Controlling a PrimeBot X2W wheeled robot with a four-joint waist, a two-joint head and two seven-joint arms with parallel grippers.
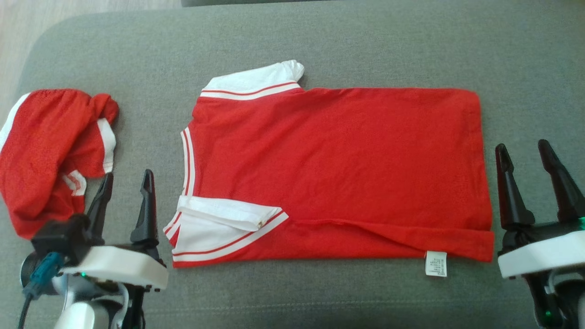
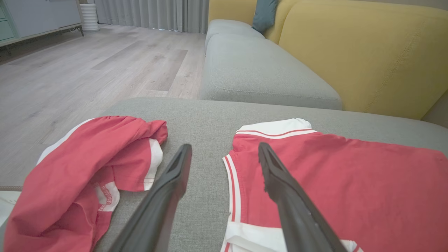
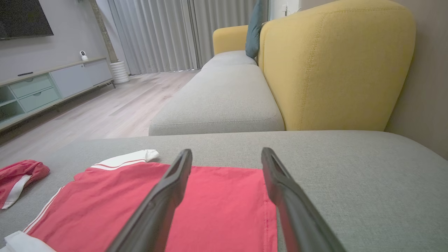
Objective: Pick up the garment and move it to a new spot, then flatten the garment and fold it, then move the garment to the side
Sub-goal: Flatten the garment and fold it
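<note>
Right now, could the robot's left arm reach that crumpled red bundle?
Probably yes: the left gripper stands open close beside the crumpled red garment, and nothing lies between them on the grey cushion.

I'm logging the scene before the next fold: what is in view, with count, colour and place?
red shirt: 1, red with white striped trim, flat mid-cushion
crumpled garment: 1, red and white, bunched at the cushion's left end
care label: 1, white, at the shirt's near hem
seat cushion: 1, grey, under both garments
sofa backrest: 2 sections, yellow, beyond the cushion
pillow: 1, teal, between the backrest sections
floor: pale wood, beside the sofa
curtains: grey, far wall
cabinet: 1, pale, along the wall
left gripper: 1, dark, open, empty, between the garments
right gripper: 1, dark, open, empty, beside the shirt's bottom hem
</note>
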